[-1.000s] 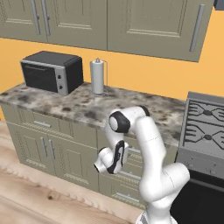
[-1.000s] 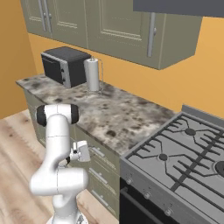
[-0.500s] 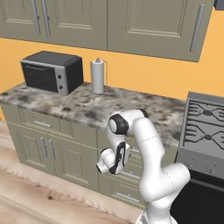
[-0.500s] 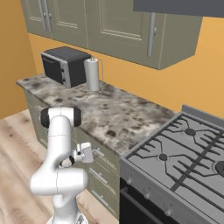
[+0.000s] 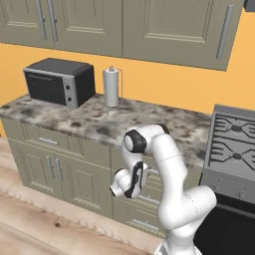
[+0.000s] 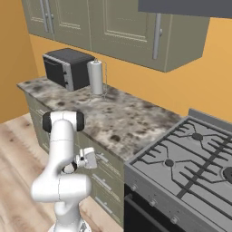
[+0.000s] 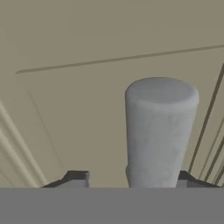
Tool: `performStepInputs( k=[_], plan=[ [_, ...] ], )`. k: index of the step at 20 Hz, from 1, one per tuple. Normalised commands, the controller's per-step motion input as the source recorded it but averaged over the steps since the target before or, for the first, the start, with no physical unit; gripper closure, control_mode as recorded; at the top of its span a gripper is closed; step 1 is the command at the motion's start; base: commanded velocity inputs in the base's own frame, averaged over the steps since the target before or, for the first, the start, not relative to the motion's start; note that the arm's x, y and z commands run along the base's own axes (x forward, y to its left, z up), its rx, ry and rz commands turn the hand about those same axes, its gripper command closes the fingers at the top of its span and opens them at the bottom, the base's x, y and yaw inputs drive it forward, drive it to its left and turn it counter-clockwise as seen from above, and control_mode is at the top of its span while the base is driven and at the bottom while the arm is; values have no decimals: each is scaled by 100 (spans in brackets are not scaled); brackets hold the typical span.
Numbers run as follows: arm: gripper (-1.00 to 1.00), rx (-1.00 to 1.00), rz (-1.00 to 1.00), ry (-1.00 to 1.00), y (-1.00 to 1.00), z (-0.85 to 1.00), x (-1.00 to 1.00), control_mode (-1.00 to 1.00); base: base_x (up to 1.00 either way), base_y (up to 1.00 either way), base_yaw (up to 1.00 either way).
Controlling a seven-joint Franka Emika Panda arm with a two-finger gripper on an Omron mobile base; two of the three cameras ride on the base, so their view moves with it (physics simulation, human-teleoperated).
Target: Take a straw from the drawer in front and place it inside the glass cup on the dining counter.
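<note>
Gripper (image 7: 131, 180) close against olive-grey drawer (image 7: 78, 87) front, silver bar handle (image 7: 160, 131) end-on between spread fingertips (image 7: 74, 178), nearer one of them; contact with handle cannot tell. Drawer closed, under speckled stone countertop (image 5: 99, 124), left of stove (image 5: 234, 144). Toaster oven (image 5: 60, 82) and paper towel roll (image 5: 112, 87) on countertop.

The left base view looks from behind the arm, forward and down, at the paper towel roll (image 5: 112, 87) on the stone counter (image 5: 74, 119); the right base view looks at the same roll (image 6: 95, 77) and counter (image 6: 118, 120) from the other side; the hand view sits very close to a drawer front (image 7: 87, 109), its handle (image 7: 159, 131) big in front.
</note>
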Motion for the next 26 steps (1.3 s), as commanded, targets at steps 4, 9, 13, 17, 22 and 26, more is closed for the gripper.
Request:
performStepInputs(
  k=[4, 9, 13, 17, 22, 26],
  plan=[
    [100, 0, 0, 0, 6, 0, -4, -100, 0, 0, 0],
    [100, 0, 0, 0, 25, 0, -51, -100, 0, 0, 0],
    [100, 2, 0, 0, 46, 0, -89, -100, 0, 0, 0],
    [100, 1, 0, 0, 55, 0, -96, -100, 0, 0, 0],
    [100, 0, 0, 0, 60, 0, -98, -100, 0, 0, 0],
    [100, 0, 0, 0, 57, 0, -92, -100, 0, 0, 0]
  ],
)
